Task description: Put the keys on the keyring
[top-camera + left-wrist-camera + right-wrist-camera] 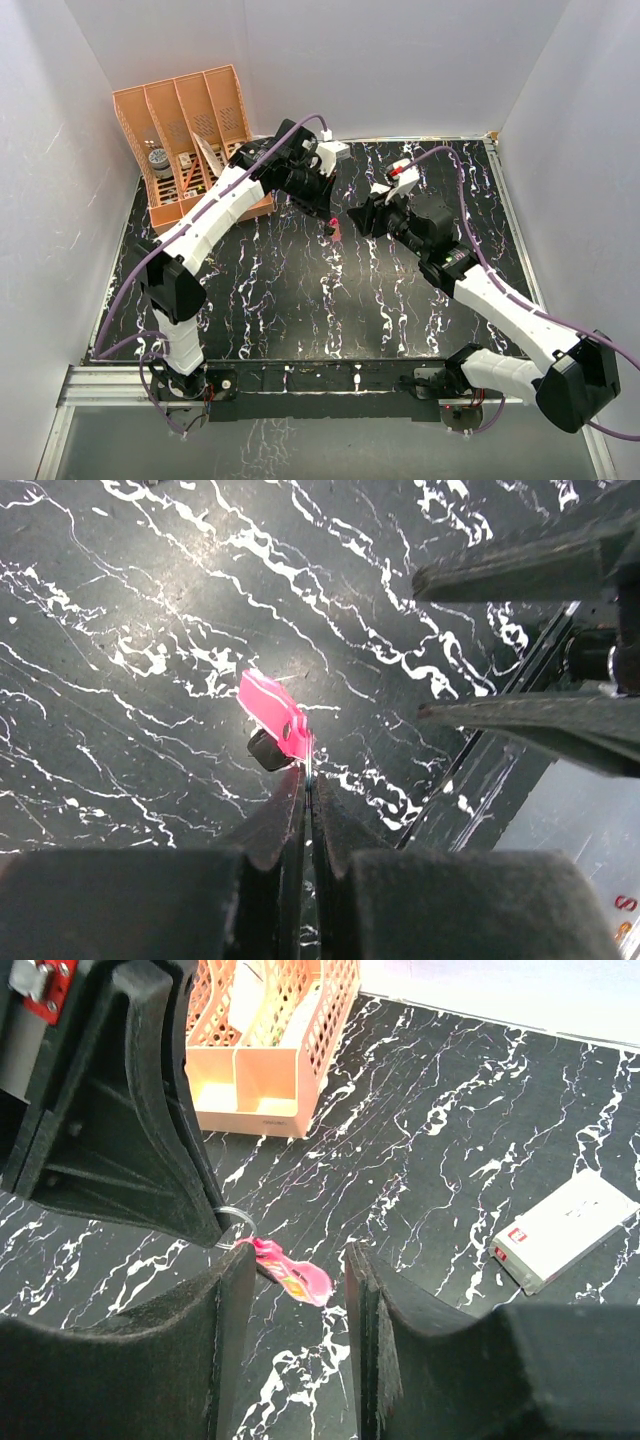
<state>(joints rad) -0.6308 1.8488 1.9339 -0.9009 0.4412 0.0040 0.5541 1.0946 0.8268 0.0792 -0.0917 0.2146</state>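
The keyring's thin metal ring (232, 1228) is pinched edge-on between the shut fingers of my left gripper (308, 775) and held above the black marble table. Its pink tag (272, 713) hangs from the ring, with a small dark key head (267, 751) beside it. In the right wrist view the tag (297, 1273) hangs between the open fingers of my right gripper (298, 1252), whose left fingertip is close to the ring. From above, the left gripper (325, 213) and right gripper (360, 216) meet at the table's middle, with the tag (333, 231) just below them.
An orange divided organizer (190, 140) stands at the back left, also in the right wrist view (270, 1050). A white rectangular box with a red mark (565, 1230) lies flat behind and to the left of my right gripper. White walls enclose the table.
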